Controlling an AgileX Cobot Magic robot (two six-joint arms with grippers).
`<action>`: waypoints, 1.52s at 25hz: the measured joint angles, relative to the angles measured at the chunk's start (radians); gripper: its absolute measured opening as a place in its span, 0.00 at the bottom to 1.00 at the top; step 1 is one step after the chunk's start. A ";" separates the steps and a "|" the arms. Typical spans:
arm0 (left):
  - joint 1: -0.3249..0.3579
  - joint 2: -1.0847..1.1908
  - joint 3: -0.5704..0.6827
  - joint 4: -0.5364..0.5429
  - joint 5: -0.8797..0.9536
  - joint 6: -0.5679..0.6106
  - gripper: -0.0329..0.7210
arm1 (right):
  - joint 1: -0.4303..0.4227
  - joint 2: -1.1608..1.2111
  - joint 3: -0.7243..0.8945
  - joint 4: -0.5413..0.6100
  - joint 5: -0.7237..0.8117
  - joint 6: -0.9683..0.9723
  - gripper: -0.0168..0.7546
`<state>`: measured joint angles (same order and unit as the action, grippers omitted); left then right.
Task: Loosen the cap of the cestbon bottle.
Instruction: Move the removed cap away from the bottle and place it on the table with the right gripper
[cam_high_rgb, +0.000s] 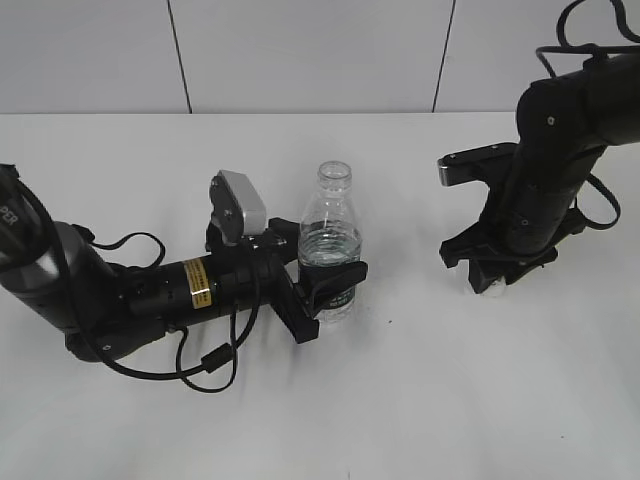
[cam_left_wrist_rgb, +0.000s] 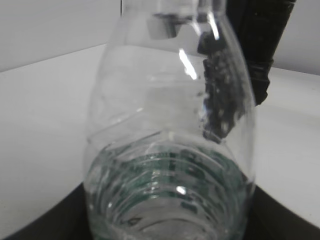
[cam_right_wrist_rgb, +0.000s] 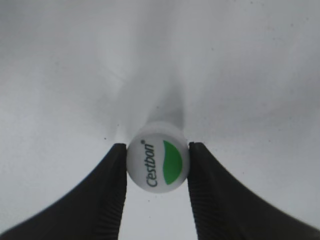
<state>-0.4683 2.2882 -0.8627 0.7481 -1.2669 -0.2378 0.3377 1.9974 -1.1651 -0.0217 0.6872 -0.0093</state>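
Note:
The clear cestbon bottle (cam_high_rgb: 330, 240) stands upright at the table's middle, its dark green label low on the body. Its neck (cam_high_rgb: 334, 176) is bare, with no cap on it. My left gripper (cam_high_rgb: 326, 284) is shut on the bottle at label height. In the left wrist view the bottle (cam_left_wrist_rgb: 170, 150) fills the frame, between the jaws (cam_left_wrist_rgb: 167, 222). The white cap (cam_right_wrist_rgb: 158, 160) with a green mark and "Cestbon" print sits between my right gripper's (cam_right_wrist_rgb: 157, 148) fingers, which are shut on it. In the exterior view that gripper (cam_high_rgb: 496, 278) hangs low over the table at the right, far from the bottle, with the cap (cam_high_rgb: 492, 290) showing white beneath it.
The white table (cam_high_rgb: 400, 400) runs to a pale panelled wall (cam_high_rgb: 300, 50) behind. The left arm's cable (cam_high_rgb: 180, 365) loops on the table at the front left. The dark right arm (cam_left_wrist_rgb: 260, 40) shows behind the bottle in the left wrist view.

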 joint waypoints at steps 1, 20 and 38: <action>0.000 0.000 0.000 0.000 0.000 0.000 0.58 | 0.000 0.000 0.000 -0.001 -0.003 0.000 0.40; 0.000 0.000 0.000 -0.003 0.000 0.000 0.58 | 0.000 0.001 0.000 -0.008 -0.027 -0.024 0.51; 0.000 0.000 0.000 -0.004 0.001 0.000 0.58 | 0.001 0.001 0.000 -0.008 0.024 -0.030 0.76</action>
<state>-0.4683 2.2882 -0.8627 0.7445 -1.2660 -0.2378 0.3387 1.9986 -1.1651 -0.0299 0.7107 -0.0395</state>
